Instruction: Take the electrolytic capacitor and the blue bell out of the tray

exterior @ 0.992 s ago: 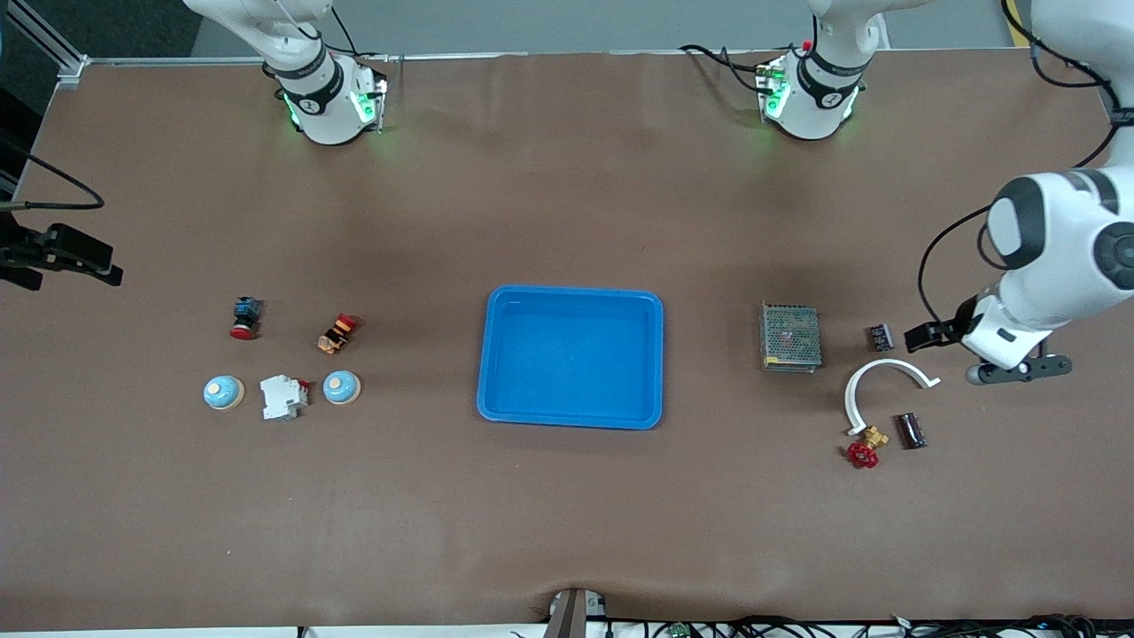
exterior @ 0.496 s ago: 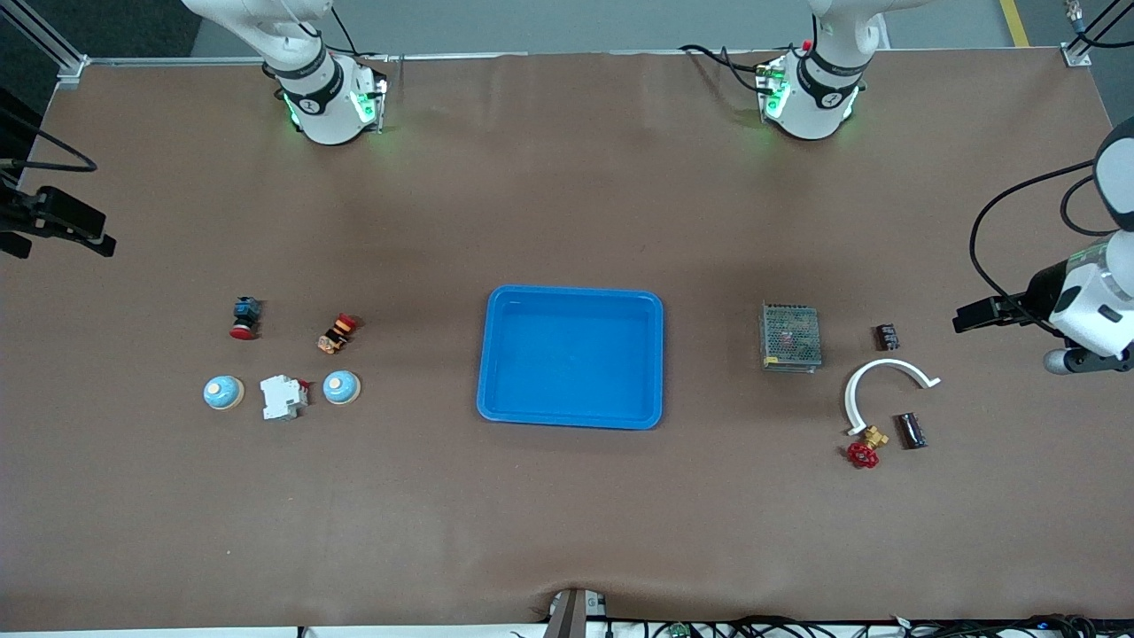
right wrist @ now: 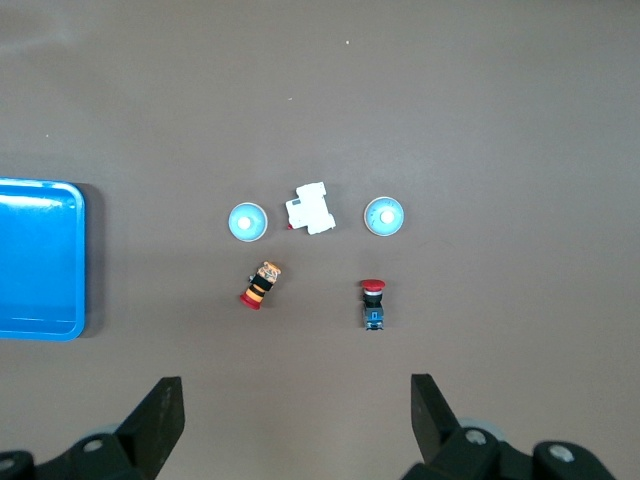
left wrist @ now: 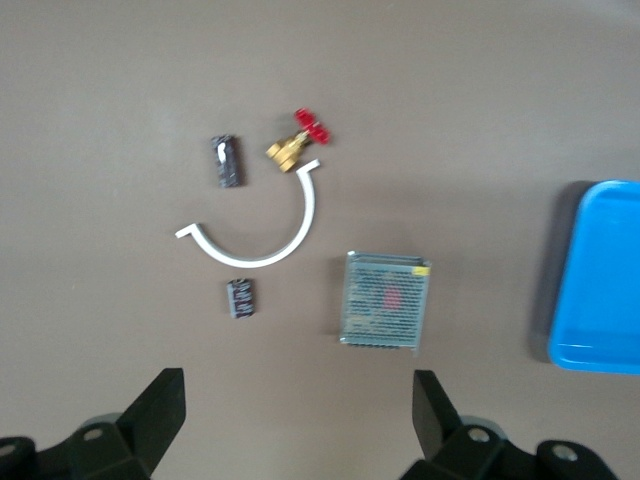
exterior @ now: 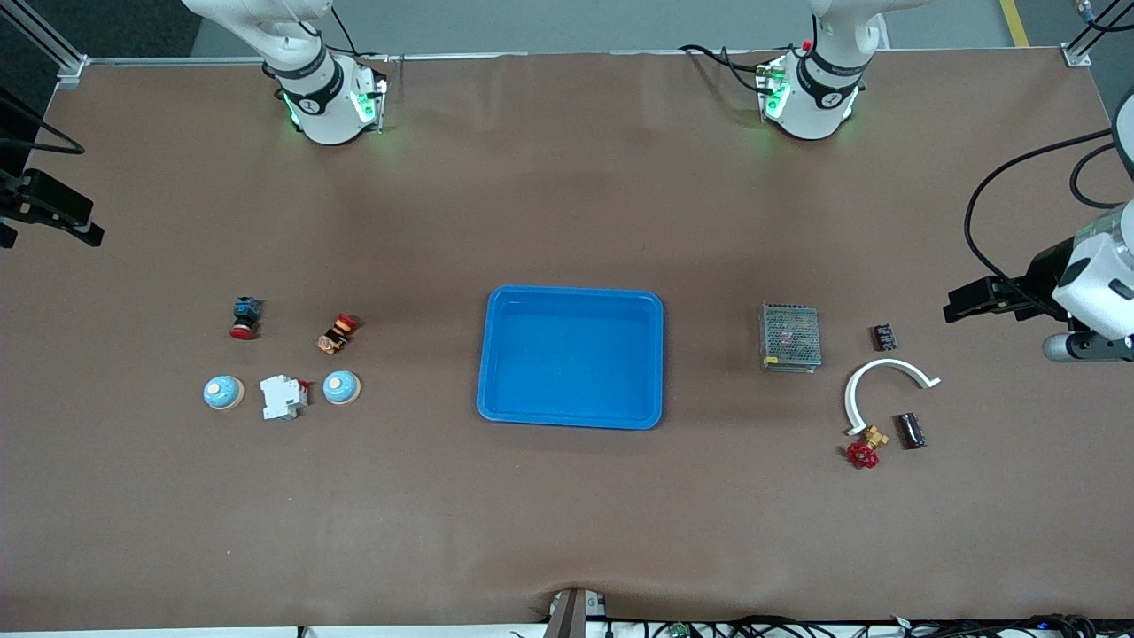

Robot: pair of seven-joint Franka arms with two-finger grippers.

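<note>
Left arm is pulling back to its table end, right arm is holding still, left gripper (left wrist: 295, 425) and right gripper (right wrist: 295, 425) spread empty; tray (exterior: 496, 408) is sitting emptied, task apparently complete

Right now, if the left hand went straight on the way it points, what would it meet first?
Probably bare table: the open left hand points down at brown cloth near the small black part and the mesh box. Depth is unclear.
</note>
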